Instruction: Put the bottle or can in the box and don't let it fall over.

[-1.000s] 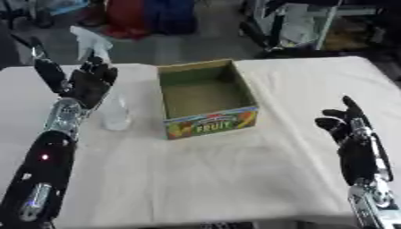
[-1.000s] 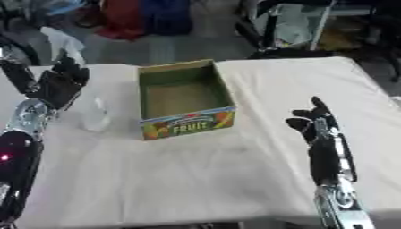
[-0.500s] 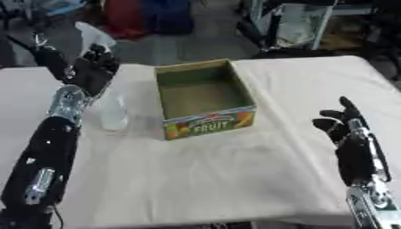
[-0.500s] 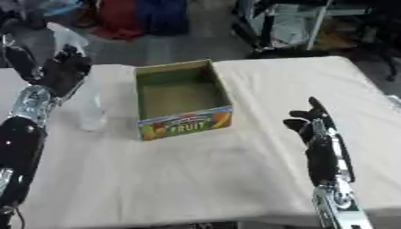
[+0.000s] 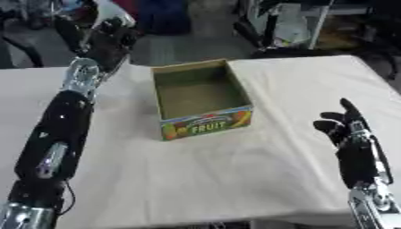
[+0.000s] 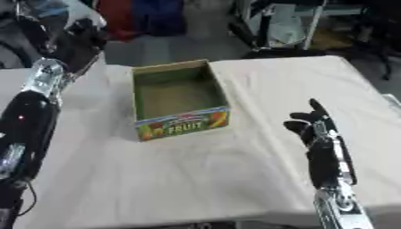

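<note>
The cardboard fruit box [image 5: 202,99] stands open-topped in the middle of the white-clothed table [image 5: 258,174], and its inside looks empty. A spray bottle shows in my left hand; left of the box I see only cloth. My left hand [image 5: 103,41] is raised at the far left, past the box's back corner, with its fingers around the spray bottle. My right hand [image 5: 341,126] stays open at the right, fingers up, well away from the box.
A pale white shape [image 5: 112,12] shows just above my left hand's fingers. Beyond the table's far edge there is dark clutter and a metal frame [image 5: 294,22]. Bare cloth lies in front of the box and to its right.
My left arm has stretched farther up and away, and the hand now sits higher in view. The clear bottle that stood left of the box is now held up in my left hand. The right hand has barely moved.
</note>
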Motion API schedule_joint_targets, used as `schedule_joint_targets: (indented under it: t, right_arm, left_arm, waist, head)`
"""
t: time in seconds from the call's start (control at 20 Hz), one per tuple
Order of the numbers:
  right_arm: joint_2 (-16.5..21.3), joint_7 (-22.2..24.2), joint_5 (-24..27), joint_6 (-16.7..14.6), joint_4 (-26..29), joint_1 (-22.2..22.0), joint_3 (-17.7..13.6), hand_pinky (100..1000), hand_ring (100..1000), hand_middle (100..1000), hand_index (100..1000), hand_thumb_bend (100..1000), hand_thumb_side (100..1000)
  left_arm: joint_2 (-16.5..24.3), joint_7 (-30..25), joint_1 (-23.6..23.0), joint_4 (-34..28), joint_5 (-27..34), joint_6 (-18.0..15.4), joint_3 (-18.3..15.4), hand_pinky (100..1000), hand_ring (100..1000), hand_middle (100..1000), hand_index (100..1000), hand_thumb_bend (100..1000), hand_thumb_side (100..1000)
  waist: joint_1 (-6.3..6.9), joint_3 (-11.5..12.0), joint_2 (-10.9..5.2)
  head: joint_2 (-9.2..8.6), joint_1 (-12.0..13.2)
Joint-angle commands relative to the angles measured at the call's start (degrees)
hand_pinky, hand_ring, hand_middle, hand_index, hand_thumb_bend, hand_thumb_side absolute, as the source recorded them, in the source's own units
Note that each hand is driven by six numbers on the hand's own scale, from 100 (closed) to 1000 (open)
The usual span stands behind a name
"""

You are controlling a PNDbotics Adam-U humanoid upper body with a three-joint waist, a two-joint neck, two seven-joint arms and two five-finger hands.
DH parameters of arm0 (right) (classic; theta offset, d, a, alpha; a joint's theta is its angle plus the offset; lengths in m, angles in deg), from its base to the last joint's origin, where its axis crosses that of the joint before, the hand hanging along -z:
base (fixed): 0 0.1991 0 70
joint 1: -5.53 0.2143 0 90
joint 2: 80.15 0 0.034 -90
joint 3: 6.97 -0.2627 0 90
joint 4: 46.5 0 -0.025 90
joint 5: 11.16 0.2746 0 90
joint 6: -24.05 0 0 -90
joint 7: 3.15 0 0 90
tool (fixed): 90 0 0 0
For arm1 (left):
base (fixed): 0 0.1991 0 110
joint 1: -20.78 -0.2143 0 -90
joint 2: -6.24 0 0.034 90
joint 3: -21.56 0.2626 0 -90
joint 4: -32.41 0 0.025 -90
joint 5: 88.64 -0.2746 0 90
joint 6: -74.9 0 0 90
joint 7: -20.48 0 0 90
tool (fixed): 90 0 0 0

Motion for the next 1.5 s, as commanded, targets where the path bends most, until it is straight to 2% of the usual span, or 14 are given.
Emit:
schedule_joint_targets:
  t: [0.05, 0.15, 0.35, 0.7, 1.05, 1.1, 1.15, 1.5]
  right_arm:
    - [0.16, 0.44, 0.44, 0.01, 0.55, 0.68, 0.31, 777, 649, 645, 960, 100, 749]
    - [0.02, 0.88, 0.54, 0.13, 0.47, 0.80, 0.77, 777, 649, 644, 960, 100, 748]
    - [-0.22, 1.10, 0.65, 0.19, 0.28, 0.82, 0.80, 777, 648, 644, 960, 100, 748]
    - [-0.53, 1.29, 0.63, 0.23, 0.11, 0.94, 0.85, 777, 647, 643, 960, 100, 749]
    - [-0.68, 1.27, 0.43, 0.29, -0.05, 0.99, 0.59, 778, 649, 645, 959, 100, 751]
    - [-0.69, 1.32, 0.38, 0.30, -0.04, 1.00, 0.55, 778, 649, 645, 958, 100, 747]
    - [-0.68, 1.37, 0.34, 0.30, -0.02, 1.00, 0.50, 778, 649, 645, 955, 100, 751]
    - [-0.51, 3.81, -0.48, 0.78, -0.19, 1.02, 0.85, 788, 662, 658, 932, 100, 771]
  left_arm:
    - [0.89, -0.89, 2.25, -1.75, -0.23, 0.35, 0.78, 287, 151, 270, 1000, 676, 1000]
    - [-0.50, -2.22, 4.03, -3.13, -1.24, 1.67, 2.94, 292, 153, 271, 1000, 670, 1000]
    - [-1.51, -4.01, 4.70, -4.74, -3.10, 4.64, 6.67, 301, 156, 271, 1000, 662, 1000]
    - [-2.52, -4.91, 4.27, -4.40, -5.94, 7.17, 8.64, 321, 167, 283, 1000, 645, 1000]
    - [-2.90, -2.87, 1.25, -0.06, -8.74, 8.05, 6.93, 334, 173, 296, 1000, 629, 1000]
    - [-3.01, -2.72, 0.50, 0.60, -8.91, 7.95, 6.42, 332, 172, 299, 1000, 536, 1000]
    - [-3.13, -2.58, -0.24, 1.18, -9.05, 7.90, 6.03, 329, 171, 296, 1000, 629, 1000]
    - [-3.29, -1.49, -4.87, 3.09, -9.02, 7.58, 3.99, 317, 167, 298, 1000, 633, 1000]
  waist:
    - [-0.08, -0.47, -0.71]
    - [0.04, -1.17, -0.62]
    - [0.20, -1.56, -0.58]
    - [0.35, -2.09, -0.56]
    - [0.33, -1.77, -0.57]
    - [0.30, -1.63, -0.56]
    - [0.27, -1.50, -0.53]
    - [0.04, -0.49, -0.32]
  head:
    - [-0.12, 0.75]
    - [-0.12, 1.25]
    - [-0.12, 1.24]
    - [-0.12, 1.08]
    - [-0.12, 0.41]
    - [-0.12, 0.15]
    - [-0.12, -0.02]
    - [-0.12, -0.96]
